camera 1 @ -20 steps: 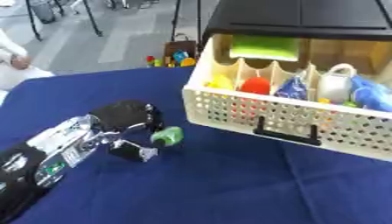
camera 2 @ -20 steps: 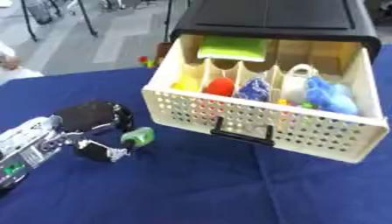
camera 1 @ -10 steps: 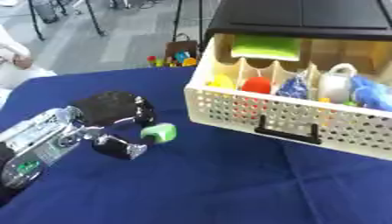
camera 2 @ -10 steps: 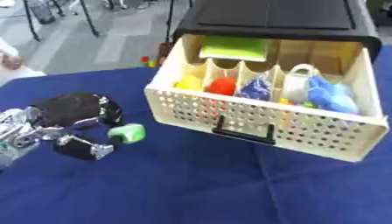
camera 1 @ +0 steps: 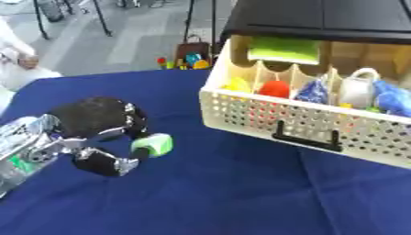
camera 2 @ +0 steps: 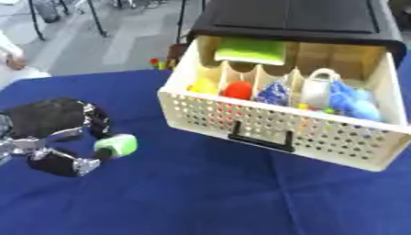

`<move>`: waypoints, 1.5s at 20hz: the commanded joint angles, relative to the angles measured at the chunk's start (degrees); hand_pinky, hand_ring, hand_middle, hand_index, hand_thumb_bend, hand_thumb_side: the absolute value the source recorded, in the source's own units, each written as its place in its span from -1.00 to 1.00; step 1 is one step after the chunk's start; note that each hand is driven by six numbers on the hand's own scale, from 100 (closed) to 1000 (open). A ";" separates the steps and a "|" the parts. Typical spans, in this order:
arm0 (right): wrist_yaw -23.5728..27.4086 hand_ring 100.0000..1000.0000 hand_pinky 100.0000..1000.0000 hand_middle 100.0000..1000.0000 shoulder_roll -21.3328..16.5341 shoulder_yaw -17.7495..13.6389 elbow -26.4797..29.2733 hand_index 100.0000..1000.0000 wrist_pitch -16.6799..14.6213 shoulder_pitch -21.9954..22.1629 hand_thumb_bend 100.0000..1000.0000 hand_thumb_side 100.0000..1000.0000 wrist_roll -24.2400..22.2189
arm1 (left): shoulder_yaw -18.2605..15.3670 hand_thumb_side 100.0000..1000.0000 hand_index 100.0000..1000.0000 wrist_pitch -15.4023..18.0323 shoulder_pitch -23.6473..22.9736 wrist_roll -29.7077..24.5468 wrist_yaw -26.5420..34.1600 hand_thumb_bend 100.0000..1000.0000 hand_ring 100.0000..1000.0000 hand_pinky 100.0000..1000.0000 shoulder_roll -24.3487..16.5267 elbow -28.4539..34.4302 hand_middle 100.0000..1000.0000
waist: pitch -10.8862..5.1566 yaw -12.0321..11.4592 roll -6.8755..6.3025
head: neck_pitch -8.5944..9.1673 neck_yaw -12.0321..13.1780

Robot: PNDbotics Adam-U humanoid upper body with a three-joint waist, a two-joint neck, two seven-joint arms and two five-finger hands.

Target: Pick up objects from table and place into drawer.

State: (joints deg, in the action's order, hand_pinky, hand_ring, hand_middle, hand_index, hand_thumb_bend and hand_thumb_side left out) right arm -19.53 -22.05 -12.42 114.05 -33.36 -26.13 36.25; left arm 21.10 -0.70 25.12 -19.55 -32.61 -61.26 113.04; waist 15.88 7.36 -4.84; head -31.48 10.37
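My left hand (camera 1: 92,128) hovers over the blue table at the left, its fingers and thumb pinching a small light-green block (camera 1: 153,145) that sticks out to the right of it. The cream perforated drawer (camera 1: 298,125) stands pulled out of a black cabinet (camera 1: 321,18) at the upper right, with a black handle (camera 1: 304,138) on its front. Inside it lie a yellow thing (camera 1: 236,84), a red ball (camera 1: 274,89), a blue patterned item (camera 1: 313,92), a white cup (camera 1: 359,90), a blue thing (camera 1: 393,98) and a green pad (camera 1: 286,49) at the back. My right hand shows in neither view.
The blue cloth (camera 1: 241,193) covers the whole table. Beyond its far edge small coloured toys (camera 1: 186,60) lie on the floor by a bag. A person's sleeve and hand (camera 1: 20,59) show at the far left edge, off the table.
My left hand has lifted with the green block and shifted left and nearer to me. The views have also shifted a little.
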 commanded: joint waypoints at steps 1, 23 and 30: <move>-0.52 0.10 0.10 0.24 -1.92 -0.76 0.54 0.40 -1.06 -0.23 -1.00 0.17 1.40 | -3.38 -0.61 0.00 -0.18 -1.16 1.56 1.57 -1.00 -0.13 -0.75 -3.09 1.50 -0.25 | -1.17 -0.21 0.40 | 0.38 0.16; -1.57 0.10 0.10 0.26 -2.20 -1.21 0.54 0.40 -0.68 0.65 -1.00 0.16 2.78 | -15.97 -0.68 -0.15 1.12 0.92 12.27 13.87 -1.00 -0.28 -0.90 -2.13 1.55 -0.45 | -1.62 -1.41 0.58 | 0.17 0.23; -1.63 0.10 0.10 0.25 -2.50 -1.03 0.54 0.39 -0.79 0.76 -1.00 0.16 2.75 | -18.36 -0.62 -0.18 -1.64 6.47 14.76 20.10 -1.00 -0.30 -0.91 -0.67 1.55 -0.48 | -1.77 -1.54 0.28 | -1.00 0.61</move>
State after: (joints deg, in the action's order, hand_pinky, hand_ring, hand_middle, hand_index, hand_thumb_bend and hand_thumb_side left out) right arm -20.75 -22.91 -13.11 114.05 -32.72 -25.10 37.40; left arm 4.22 -1.83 30.59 -5.35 -13.73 -60.86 113.89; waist 15.32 5.92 -4.66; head -31.92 10.74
